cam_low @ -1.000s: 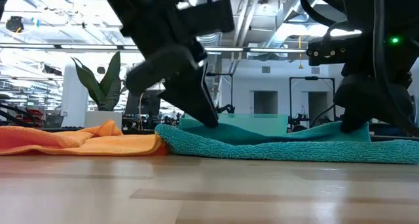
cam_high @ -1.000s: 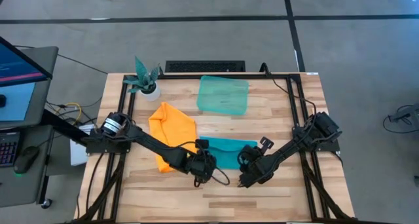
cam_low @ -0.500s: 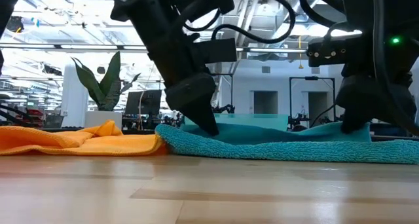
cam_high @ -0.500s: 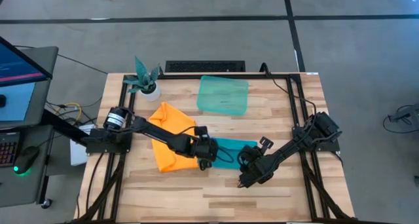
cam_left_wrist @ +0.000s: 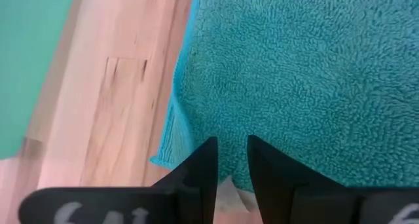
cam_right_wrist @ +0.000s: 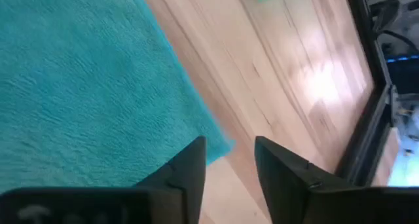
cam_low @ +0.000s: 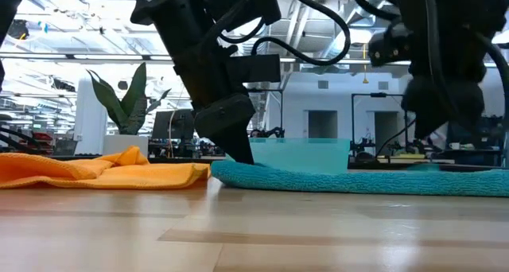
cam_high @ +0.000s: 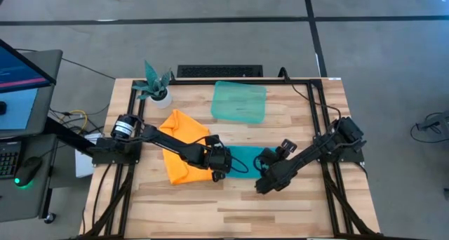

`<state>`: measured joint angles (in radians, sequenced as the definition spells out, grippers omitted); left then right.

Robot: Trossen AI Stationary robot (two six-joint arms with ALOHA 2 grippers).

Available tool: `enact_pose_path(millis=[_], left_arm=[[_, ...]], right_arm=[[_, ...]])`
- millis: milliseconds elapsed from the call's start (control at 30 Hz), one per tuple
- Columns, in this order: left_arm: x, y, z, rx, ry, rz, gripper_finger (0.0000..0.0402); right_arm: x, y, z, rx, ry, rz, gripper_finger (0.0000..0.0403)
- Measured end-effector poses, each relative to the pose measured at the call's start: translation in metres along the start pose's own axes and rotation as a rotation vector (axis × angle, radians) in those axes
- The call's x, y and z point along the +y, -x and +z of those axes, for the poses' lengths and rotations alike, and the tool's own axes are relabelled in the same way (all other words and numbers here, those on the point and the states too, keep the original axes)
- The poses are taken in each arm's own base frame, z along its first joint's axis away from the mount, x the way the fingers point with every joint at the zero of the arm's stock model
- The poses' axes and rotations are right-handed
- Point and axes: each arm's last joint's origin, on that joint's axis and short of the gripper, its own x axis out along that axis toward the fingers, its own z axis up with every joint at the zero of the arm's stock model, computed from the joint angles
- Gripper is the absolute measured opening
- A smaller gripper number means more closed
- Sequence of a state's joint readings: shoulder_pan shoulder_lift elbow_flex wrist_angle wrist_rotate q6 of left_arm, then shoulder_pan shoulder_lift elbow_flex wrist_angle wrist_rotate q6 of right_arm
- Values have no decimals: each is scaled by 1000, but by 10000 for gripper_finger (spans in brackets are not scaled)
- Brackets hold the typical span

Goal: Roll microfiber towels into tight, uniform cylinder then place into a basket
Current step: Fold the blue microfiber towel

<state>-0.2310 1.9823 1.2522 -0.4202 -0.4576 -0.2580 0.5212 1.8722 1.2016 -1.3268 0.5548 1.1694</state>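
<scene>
The orange towel (cam_high: 184, 143) lies crumpled at the table's left, just short of the blue towel's edge; a roll begun here could drag it along. The left gripper (cam_high: 219, 167) pinches the blue towel (cam_high: 245, 160) at its left edge, fingers narrow. The right gripper (cam_high: 263, 184) hangs just above the towel's right corner, fingers parted and holding nothing, so that side may slump and the roll go uneven. The basket (cam_high: 240, 101) sits behind, unobstructed; the potted plant (cam_high: 155, 85) stands well apart.
</scene>
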Motion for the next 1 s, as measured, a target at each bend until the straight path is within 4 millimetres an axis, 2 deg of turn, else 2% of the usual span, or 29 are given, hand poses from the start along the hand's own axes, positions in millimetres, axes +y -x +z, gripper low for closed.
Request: enact_pose_path(millis=[167,333,433,567,667,800,1000], left_arm=[[0,1,-2,14,-11,3,75],[-5,7,-8,42,-40,35,75],[-6,23,-10,45,-41,77,75],[-7,56,-10,-8,-13,112,75],[-11,82,-9,-85,-7,120,75],[-20,109,-11,-168,-23,110,75],[-35,123,-17,-233,-74,122,75]], right_arm=[[-13,11,2,-33,-3,23,175],[-37,27,0,-53,-21,56,176],[-52,42,-3,-114,-49,110,171],[-67,64,-16,-243,-121,198,160],[-68,78,-28,-329,-146,272,152],[-59,90,-43,-392,-90,343,142],[-35,90,-46,-456,63,345,134]])
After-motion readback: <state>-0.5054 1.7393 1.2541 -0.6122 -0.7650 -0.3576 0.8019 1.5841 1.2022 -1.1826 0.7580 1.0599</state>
